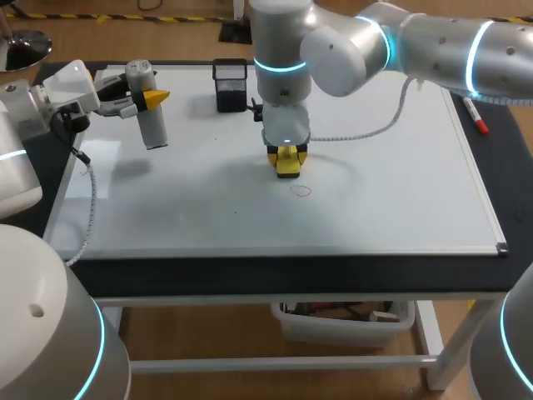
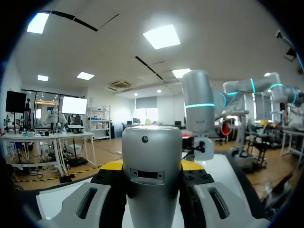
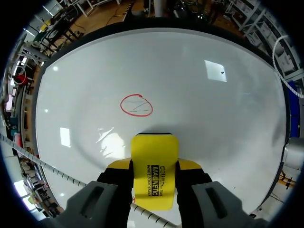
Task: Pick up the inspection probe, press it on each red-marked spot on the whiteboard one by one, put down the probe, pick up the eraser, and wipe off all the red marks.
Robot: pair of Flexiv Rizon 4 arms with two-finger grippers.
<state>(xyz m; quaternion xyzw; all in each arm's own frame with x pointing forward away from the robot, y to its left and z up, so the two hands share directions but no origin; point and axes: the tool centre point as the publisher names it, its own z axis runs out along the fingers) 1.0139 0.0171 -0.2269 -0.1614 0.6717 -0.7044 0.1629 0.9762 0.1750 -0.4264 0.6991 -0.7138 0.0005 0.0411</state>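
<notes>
Whiteboard (image 1: 400, 192) covered the worktop. Nearest its front edge lay one red ring (image 1: 301, 191), just ahead of the yellow eraser (image 1: 288, 162), which the right pincer (image 1: 288, 157) clamped by its sides. Whether the eraser touched the whiteboard could not be told. A stroke set off-line would likely leave part of the ring, and hard pressure might twist the eraser loose. Farther back on the left, the left pincer (image 1: 148, 98) gripped the silver probe (image 1: 151, 125) above the whiteboard, where a slip could drop it.

Yellow eraser (image 3: 154, 171), black print; red-ringed mark (image 3: 136, 105), grey scribble inside; white whiteboard (image 3: 213, 118); silver-grey probe (image 2: 152, 161); black mesh holder (image 1: 230, 85).
</notes>
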